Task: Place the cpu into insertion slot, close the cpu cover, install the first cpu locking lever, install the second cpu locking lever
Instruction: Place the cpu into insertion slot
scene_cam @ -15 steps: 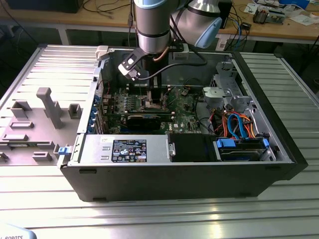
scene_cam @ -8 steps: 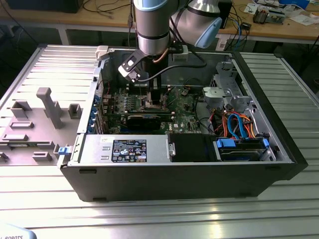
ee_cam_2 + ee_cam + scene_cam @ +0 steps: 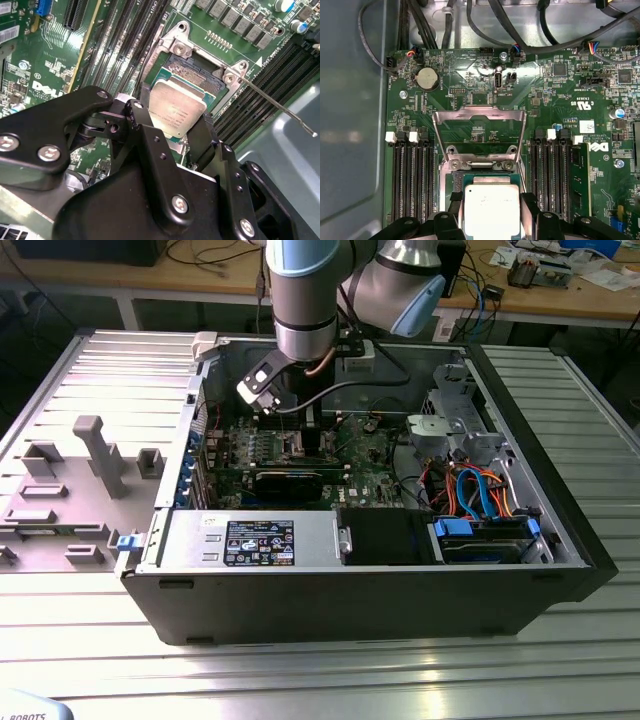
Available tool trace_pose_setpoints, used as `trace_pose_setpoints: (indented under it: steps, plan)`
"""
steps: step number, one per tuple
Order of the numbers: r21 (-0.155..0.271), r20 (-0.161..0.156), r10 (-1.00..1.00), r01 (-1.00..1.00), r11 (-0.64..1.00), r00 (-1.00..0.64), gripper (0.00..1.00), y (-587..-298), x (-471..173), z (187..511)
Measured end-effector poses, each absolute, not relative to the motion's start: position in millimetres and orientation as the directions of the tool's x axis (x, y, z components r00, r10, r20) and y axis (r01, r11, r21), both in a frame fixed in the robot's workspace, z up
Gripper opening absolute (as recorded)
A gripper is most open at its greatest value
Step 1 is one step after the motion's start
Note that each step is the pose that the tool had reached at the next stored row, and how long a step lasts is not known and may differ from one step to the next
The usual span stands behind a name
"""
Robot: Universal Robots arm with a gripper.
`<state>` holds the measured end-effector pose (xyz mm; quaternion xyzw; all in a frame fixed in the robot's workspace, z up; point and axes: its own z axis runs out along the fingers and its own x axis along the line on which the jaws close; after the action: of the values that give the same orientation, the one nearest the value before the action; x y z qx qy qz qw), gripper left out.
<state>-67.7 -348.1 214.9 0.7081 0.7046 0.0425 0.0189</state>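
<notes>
While cpu cover [image 3: 480,115] stands flipped open, end effector [image 3: 172,125] is clenched on cpu [image 3: 177,107], holding it just over insertion slot [image 3: 195,74] on green motherboard [image 3: 560,100].

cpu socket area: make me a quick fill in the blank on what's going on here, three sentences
1. The gripper is shut on the ____, holding it at the insertion slot.
2. The cpu cover stands ____, swung up off the slot.
3. The motherboard is ____ in colour.
Missing words: cpu; open; green.
</notes>
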Motion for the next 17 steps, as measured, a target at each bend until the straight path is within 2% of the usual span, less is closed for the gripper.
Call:
trace_pose_setpoints:
  steps: [17]
  plan:
    - [0.089,0.028,1.0,0.996,-0.006,0.003,0.54,-348.1,-68.2,211.2]
